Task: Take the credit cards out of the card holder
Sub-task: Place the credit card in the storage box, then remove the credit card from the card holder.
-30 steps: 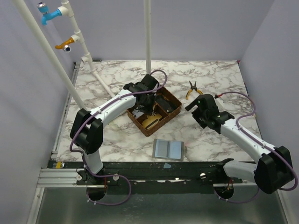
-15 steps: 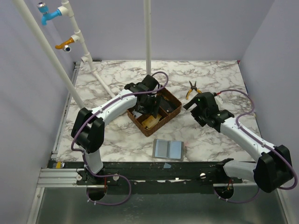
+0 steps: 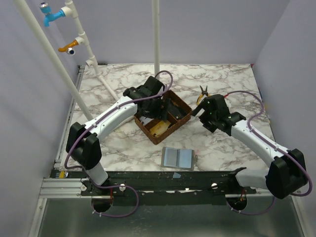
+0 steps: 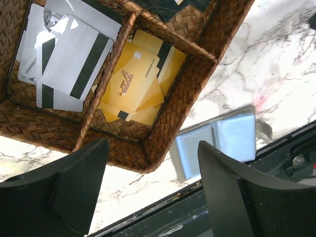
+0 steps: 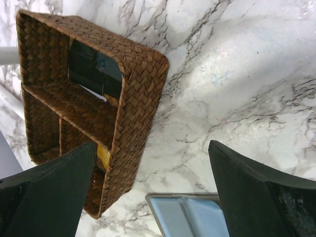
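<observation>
— Where were the credit cards (image 4: 74, 57)?
— Ahead of the left claw (image 4: 152, 145), off toward the finger at the wrist view's left: whitish, dark-striped, overlapping in a loose pile.
— And the card holder (image 4: 217, 143)?
— Off toward the other finger, lying open, pale blue pockets up.

Brown woven tray (image 4: 160, 140), yellow cards (image 4: 131, 81), black-striped silver-grey credit cards (image 4: 74, 54), blue-grey card holder (image 4: 217, 143), grey-veined white table (image 4: 276, 64)

One camera overlooks the table (image 3: 128, 145) from above; both wrist cameras look down closely, sharing tray (image 4: 192, 84) and card holder (image 4: 217, 145)
</observation>
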Motion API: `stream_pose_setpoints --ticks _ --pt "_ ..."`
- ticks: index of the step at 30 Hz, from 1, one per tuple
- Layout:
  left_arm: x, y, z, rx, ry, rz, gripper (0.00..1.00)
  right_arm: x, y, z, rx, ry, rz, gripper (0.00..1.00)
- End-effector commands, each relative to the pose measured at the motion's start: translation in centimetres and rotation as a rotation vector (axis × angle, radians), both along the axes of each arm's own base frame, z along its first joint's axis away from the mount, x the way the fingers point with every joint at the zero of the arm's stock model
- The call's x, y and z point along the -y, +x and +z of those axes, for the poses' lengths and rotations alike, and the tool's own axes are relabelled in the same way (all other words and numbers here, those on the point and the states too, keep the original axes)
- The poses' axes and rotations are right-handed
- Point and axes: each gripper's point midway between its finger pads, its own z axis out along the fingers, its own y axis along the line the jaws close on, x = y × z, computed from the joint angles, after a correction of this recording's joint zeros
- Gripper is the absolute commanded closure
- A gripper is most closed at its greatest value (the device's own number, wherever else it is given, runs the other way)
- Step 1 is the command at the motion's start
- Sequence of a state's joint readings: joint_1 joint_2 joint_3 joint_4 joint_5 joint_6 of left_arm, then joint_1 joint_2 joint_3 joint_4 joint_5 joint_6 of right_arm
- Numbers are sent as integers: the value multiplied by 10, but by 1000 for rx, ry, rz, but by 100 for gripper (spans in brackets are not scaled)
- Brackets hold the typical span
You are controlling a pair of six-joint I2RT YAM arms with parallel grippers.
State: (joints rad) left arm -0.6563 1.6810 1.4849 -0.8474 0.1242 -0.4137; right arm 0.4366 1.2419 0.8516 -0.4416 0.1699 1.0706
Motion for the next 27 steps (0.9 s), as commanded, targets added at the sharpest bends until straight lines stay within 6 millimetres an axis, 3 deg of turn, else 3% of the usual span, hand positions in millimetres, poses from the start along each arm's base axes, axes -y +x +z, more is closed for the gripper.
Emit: stream_pose_setpoints --ticks 1,9,16,27 --pt "-2 -17 13 -22 -70 30 24 -11 -8 -1 -53 -9 100 0" --pt "-7 -43 13 -49 -158 74 22 -23 -18 0 -18 -71 164 0" --pt "-15 -68 13 -37 -260 98 12 -49 -48 -3 11 -125 219 0" --pt "-32 -101 13 17 -373 108 10 -71 -89 -14 47 -129 263 0"
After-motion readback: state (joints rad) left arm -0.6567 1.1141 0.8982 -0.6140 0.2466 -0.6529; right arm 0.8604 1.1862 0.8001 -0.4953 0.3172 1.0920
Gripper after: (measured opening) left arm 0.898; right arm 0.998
